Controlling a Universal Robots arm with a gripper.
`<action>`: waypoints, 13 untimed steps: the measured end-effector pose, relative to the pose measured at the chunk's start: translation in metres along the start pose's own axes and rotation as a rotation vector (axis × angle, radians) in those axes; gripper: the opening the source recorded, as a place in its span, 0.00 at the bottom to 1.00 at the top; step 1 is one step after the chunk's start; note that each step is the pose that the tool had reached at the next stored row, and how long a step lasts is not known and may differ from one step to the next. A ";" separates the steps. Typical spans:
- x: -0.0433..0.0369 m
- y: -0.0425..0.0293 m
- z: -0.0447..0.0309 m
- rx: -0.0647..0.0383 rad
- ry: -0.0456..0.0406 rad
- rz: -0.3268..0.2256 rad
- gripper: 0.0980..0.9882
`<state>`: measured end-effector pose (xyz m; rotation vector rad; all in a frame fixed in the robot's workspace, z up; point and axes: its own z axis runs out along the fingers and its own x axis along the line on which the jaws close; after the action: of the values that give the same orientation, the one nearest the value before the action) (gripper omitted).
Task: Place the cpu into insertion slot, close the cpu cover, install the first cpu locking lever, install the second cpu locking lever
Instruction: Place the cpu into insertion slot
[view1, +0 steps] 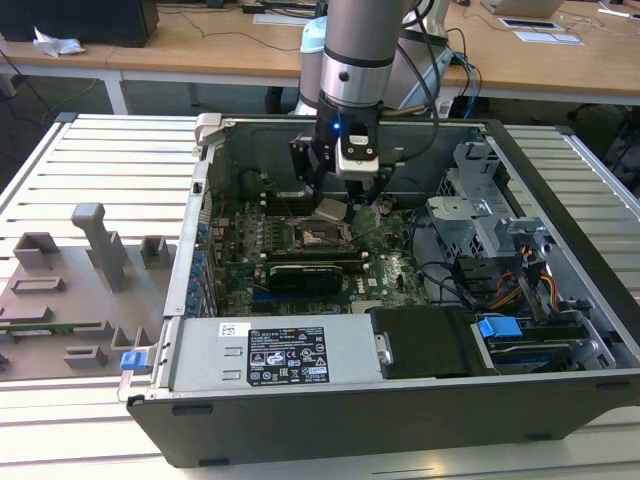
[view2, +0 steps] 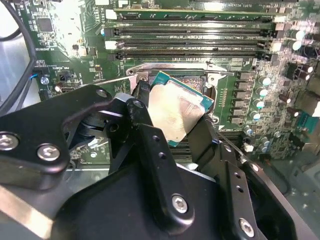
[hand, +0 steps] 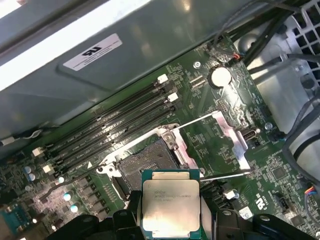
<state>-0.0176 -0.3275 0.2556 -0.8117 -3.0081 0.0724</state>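
– Silver-beige lid uppermost: where is the cpu (hand: 171, 197) sitting at this stage?
– It is not resting on anything. The gripper (view2: 174, 114) is carrying it, with the jaws set wide and holding two opposite edges so that the underside is touching nothing. It is hanging just above the insertion slot (hand: 145, 167), apart from it and appearing slightly tilted in the exterior view.
– Why is the socket lying exposed?
– The cpu cover (hand: 232, 136) is standing swung back beside the slot, and a thin lever wire (hand: 225, 175) is lying clear of it, leaving the dark grid open to the chip.
– What is lying close by?
– Black memory slots (hand: 115, 132) are running alongside the socket on the green motherboard (hand: 280, 165). By my judgement, placement is only beginning; the cover and levers are not yet being closed.
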 end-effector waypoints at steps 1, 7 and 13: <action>0.0000 0.0000 0.0000 0.000 0.0002 0.010 0.50; 0.0000 0.0000 0.0001 0.002 0.0017 0.067 0.50; 0.0000 0.0000 0.0003 0.005 0.0030 0.128 0.50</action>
<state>-0.0176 -0.3275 0.2553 -1.0015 -2.9490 0.0803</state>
